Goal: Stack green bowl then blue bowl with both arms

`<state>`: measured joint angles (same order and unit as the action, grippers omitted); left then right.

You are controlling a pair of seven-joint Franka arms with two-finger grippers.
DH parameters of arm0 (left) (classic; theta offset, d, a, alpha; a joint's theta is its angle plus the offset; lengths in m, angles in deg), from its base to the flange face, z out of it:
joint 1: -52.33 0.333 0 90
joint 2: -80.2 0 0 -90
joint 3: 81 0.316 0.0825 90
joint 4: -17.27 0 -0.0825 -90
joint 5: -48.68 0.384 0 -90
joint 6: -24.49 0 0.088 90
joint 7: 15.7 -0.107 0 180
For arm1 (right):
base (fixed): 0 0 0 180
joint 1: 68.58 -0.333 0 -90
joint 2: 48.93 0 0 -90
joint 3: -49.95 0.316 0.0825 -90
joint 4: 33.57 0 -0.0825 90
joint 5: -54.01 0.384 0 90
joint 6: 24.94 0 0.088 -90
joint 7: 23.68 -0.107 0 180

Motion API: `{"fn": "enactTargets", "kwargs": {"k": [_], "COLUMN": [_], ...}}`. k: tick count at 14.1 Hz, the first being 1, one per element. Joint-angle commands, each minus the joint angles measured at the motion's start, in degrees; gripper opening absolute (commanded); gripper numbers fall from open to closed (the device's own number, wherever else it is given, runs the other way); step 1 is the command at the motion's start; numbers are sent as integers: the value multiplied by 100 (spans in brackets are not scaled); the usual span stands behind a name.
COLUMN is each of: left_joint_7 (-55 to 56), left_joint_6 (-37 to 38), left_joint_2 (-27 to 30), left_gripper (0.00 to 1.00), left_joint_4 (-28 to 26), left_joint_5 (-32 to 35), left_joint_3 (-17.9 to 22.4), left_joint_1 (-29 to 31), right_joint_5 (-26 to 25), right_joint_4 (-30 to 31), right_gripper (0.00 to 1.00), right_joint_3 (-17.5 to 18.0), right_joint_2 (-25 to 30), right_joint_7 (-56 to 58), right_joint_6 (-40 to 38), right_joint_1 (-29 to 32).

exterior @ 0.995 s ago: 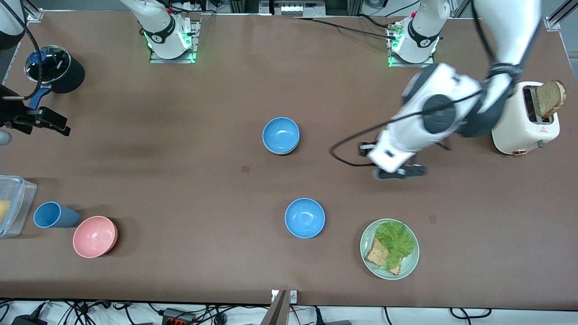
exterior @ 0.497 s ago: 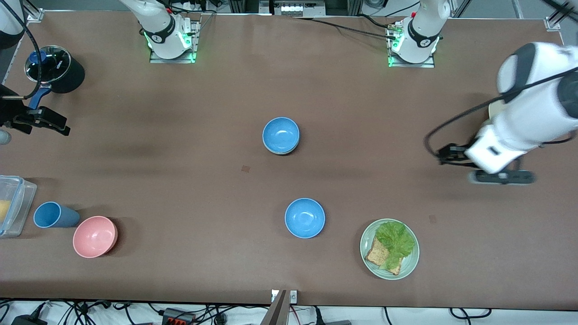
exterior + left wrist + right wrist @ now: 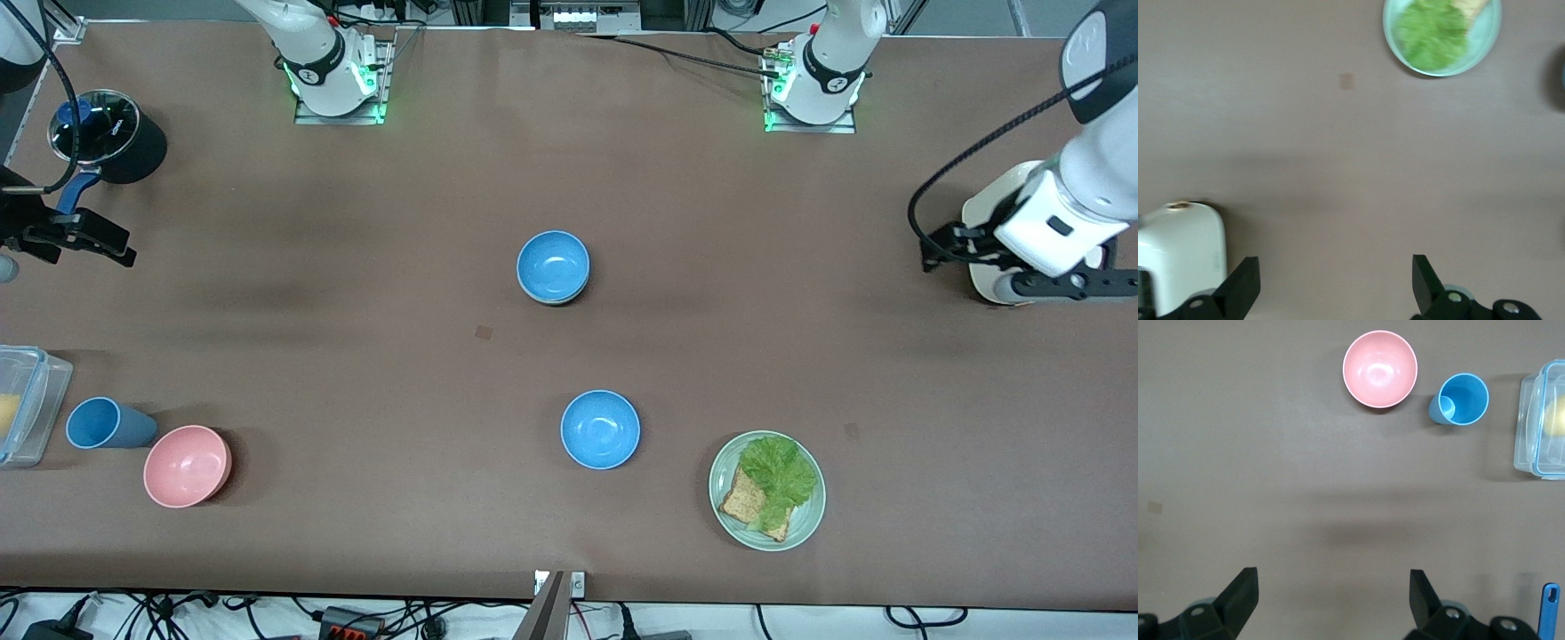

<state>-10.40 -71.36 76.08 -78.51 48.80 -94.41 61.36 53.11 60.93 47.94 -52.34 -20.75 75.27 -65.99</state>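
The left gripper (image 3: 1071,284) is swinging away to the toaster (image 3: 1178,257) at the table's edge — jaws wide, empty; the stacked blue bowl (image 3: 553,266) sits finished, while the right gripper (image 3: 76,236) is waiting, also wide.

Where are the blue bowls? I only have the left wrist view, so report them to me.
Observer: One blue bowl sits mid-table; a second rim shows under it, its colour unclear.
Operator: Give me the other one.
Observer: The second blue bowl stands alone, nearer the front camera, beside the green plate.
Operator: Now report the right gripper.
Observer: The right gripper waits open over the right arm's end of the table, with the pink bowl and blue cup in its view.
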Motion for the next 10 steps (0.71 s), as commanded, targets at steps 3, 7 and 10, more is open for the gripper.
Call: {"fn": "enactTargets", "kwargs": {"k": [3, 7, 10], "left_joint_7": [-257, -231, -293], "left_joint_6": [-162, -56, -74], "left_joint_2": [227, 271, 236], "left_gripper": [100, 100, 100], "left_joint_4": [-423, -459, -424], "left_joint_5": [-469, -434, -390], "left_joint_3": [400, 383, 357], "left_joint_1": [-226, -235, -217], "right_joint_5": [-78, -52, -43], "right_joint_4": [139, 157, 209], "right_gripper": [100, 100, 100], "right_joint_3": [34, 35, 35], "right_joint_2": [121, 129, 182], "right_joint_7": [31, 23, 23], "right_joint_6": [165, 113, -106], "right_joint_1": [5, 13, 5]}}
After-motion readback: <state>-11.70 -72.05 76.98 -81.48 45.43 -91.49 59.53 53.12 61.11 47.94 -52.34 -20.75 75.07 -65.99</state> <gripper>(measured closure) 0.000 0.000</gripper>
